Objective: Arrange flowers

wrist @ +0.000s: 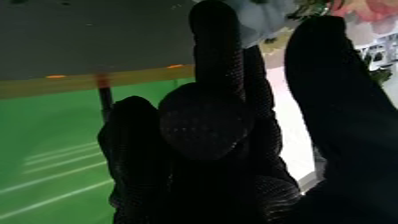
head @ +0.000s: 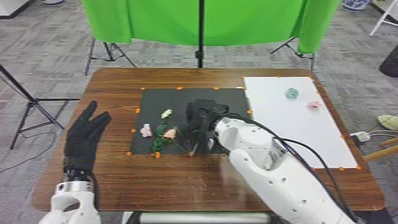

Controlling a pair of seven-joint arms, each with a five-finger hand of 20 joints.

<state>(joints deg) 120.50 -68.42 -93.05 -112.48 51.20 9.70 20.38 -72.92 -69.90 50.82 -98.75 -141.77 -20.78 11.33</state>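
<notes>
So my left hand (head: 82, 135) is at the table's (head: 115, 175) left side, fingers straight, thumb apart, and the flowers (head: 170, 133) lie on the left part of the black mat (head: 178, 96). Right hand (head: 202, 114) is over the mat just beside them, can't tell if it's gripping anything, so I'm guessing we're at pickup and next needs a clean stem grip; two more blooms (head: 291, 93) sit on the white sheet (head: 284, 125).

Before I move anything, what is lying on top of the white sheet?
A small green item and a small pink item. The right arm hides the near left part of the sheet.
</notes>
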